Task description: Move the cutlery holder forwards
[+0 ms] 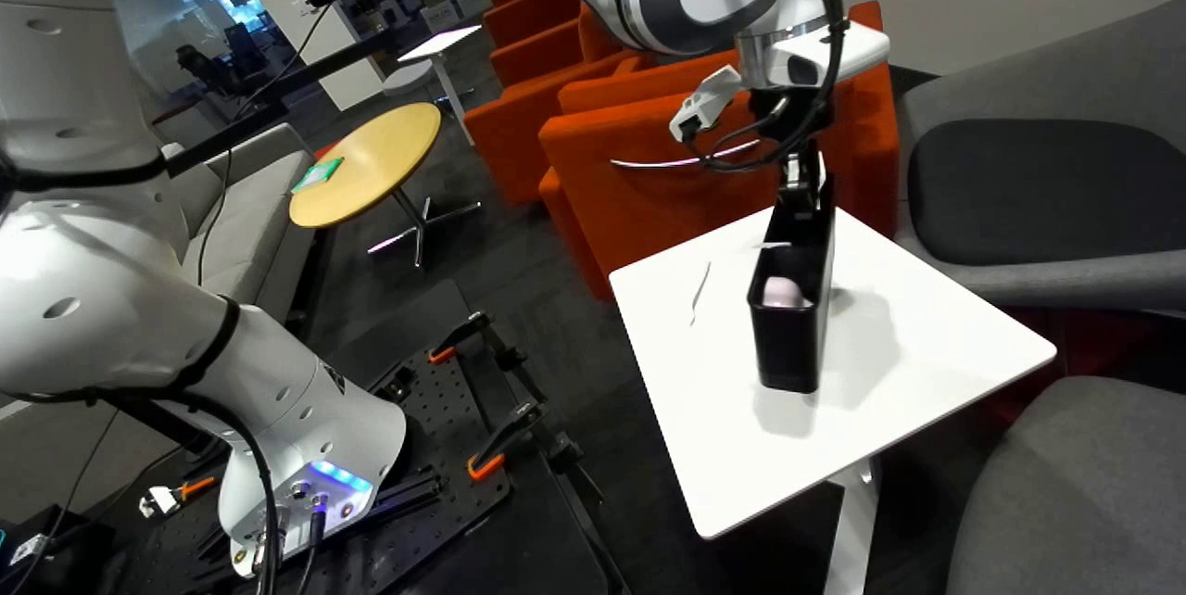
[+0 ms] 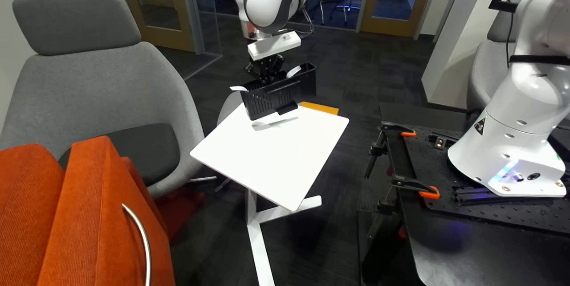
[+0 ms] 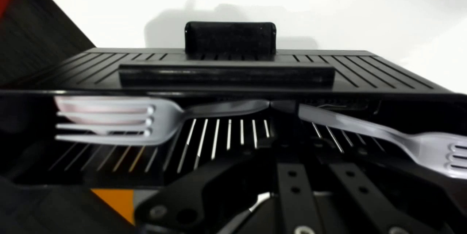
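The cutlery holder is a long black slotted tray. It shows in both exterior views (image 1: 788, 345) (image 2: 280, 96) and fills much of the wrist view (image 3: 226, 77). My gripper (image 1: 804, 192) reaches into it from above near its middle, also seen in an exterior view (image 2: 267, 75). In the wrist view the fingers (image 3: 288, 132) are close together at the inner divider and look shut on it; the tips are dark. The holder hangs tilted above the white table, with its shadow apart below. Inside are a fork (image 3: 120, 121), another fork (image 3: 437, 153) and a pale pink item (image 1: 781, 292).
The white table (image 2: 276, 152) stands beneath the holder. Orange chairs (image 1: 667, 178) and grey chairs (image 2: 107, 76) stand close to its sides. The robot base (image 1: 306, 428) is on a black table with clamps (image 2: 412, 183). A thin grey line (image 1: 701, 292) shows on the white tabletop.
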`<control>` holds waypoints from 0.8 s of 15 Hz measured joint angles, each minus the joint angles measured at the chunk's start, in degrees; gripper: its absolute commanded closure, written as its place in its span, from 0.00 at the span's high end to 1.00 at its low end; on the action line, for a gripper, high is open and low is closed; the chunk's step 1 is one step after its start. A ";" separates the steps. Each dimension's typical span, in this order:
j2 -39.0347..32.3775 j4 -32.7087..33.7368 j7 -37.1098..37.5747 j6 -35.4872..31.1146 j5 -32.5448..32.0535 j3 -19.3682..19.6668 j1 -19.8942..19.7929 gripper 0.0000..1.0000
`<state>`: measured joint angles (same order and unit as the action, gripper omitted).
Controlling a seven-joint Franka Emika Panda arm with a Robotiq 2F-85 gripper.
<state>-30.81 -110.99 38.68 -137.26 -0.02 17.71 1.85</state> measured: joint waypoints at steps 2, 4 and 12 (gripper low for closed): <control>2.84 -4.98 5.88 -2.43 0.01 0.01 0.54 0.01; 5.19 -10.08 11.23 -7.34 -0.13 0.08 0.83 0.01; 6.60 -22.04 21.25 -23.59 -2.19 3.12 1.68 0.01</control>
<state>-24.21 -133.03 59.93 -160.84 -2.21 20.84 3.52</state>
